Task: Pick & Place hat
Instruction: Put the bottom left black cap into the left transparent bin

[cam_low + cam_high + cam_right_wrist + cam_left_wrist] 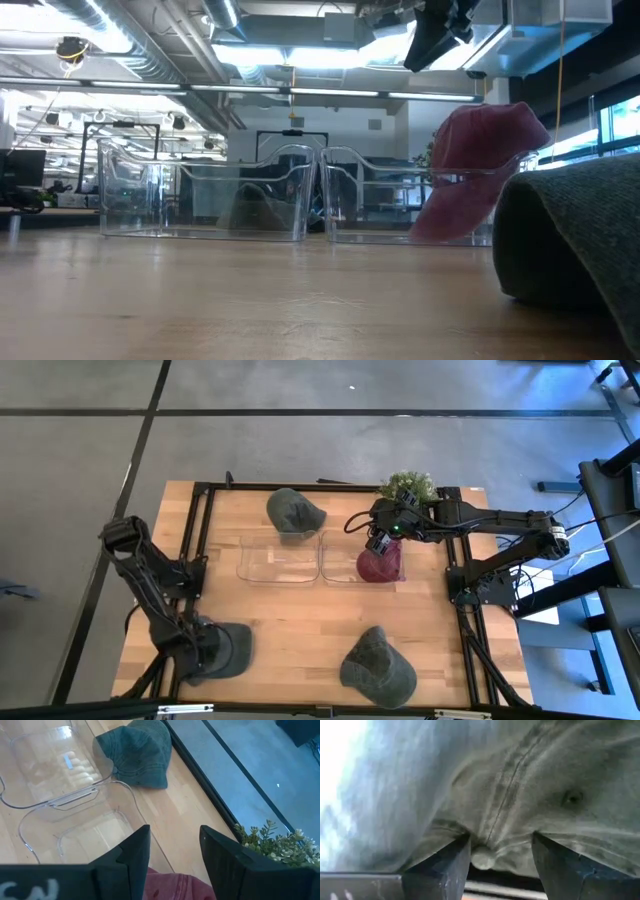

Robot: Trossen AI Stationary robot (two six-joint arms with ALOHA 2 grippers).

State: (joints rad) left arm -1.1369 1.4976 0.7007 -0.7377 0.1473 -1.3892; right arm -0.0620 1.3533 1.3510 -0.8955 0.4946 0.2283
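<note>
We see the right gripper (378, 546) hovering with fingers spread above the maroon hat (378, 565), which leans in the right clear bin (340, 576) near the table's (300, 630) far right edge. The left gripper (205, 650), at the near left corner, presses into a grey hat (228, 650), fingers spread around its crown. Two more grey-green hats lie at the far edge (294, 511) and near edge (377, 668).

Two clear bins (205, 195) stand side by side on the table (250, 300). A red hat (470, 170) leans in the right bin (400, 195), the right gripper (440, 30) above it. A grey hat (580, 240) looms close.
</note>
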